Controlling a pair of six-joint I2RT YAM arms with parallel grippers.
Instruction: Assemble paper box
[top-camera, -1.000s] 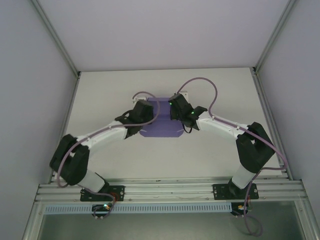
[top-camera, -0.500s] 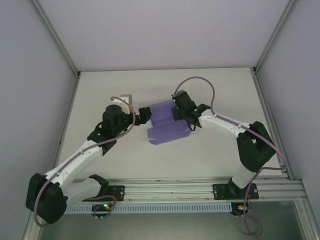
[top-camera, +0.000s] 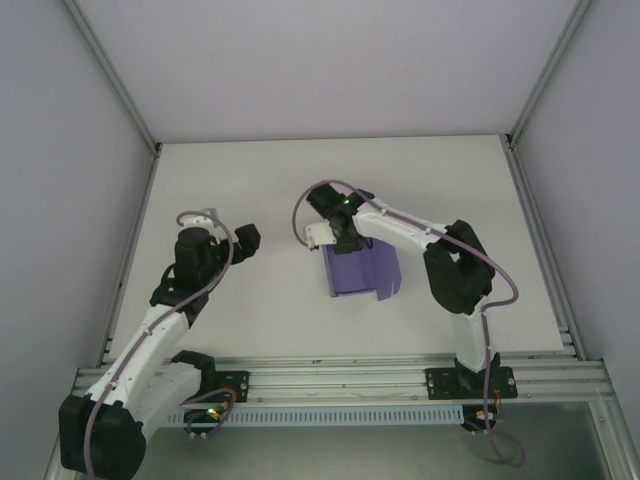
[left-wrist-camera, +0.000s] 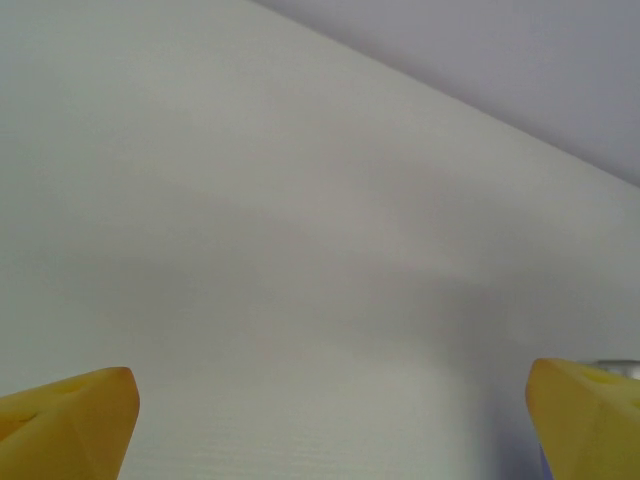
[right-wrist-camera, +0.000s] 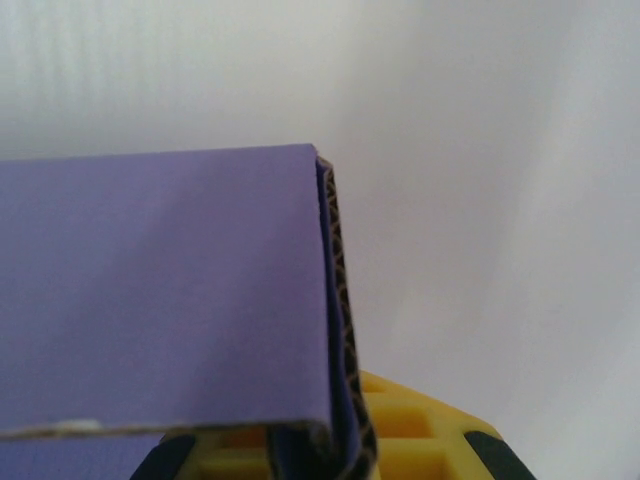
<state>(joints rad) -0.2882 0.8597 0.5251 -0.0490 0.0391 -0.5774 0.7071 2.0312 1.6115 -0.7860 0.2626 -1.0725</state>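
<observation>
Paper box: a matte purple paper box (top-camera: 358, 275) of thin corrugated card, part-folded, lying on the table a little right of centre in the top view.
Box shape: one broad flat panel with the card turned up along its left and near sides, and a broad flap opening out on the right.
Box edge up close: in the right wrist view the purple panel (right-wrist-camera: 160, 290) ends on its right in a brown fluted edge, two layers lying close together.
Right gripper: the black-and-white right gripper (top-camera: 330, 243) sits at the box's far left corner, touching the card.
Right fingers: nearly closed, the yellow fingers (right-wrist-camera: 420, 430) of this gripper (top-camera: 330, 243) (right-wrist-camera: 318, 452) pinching the doubled card edge between them.
Left gripper: the black left gripper (top-camera: 247, 240) hangs to the left of the box, well apart from it.
Left fingers: spread wide with nothing between them; the yellow fingertips (left-wrist-camera: 70, 420) show at the two lower corners of the left wrist view, its gripper (left-wrist-camera: 330, 425) over bare tabletop.
Table: a plain white flat table (top-camera: 250, 170) (left-wrist-camera: 300, 200).
Surroundings: pale grey walls (top-camera: 330, 60) on three sides, and a ribbed aluminium rail (top-camera: 340, 380) along the near edge carrying both arm bases.
</observation>
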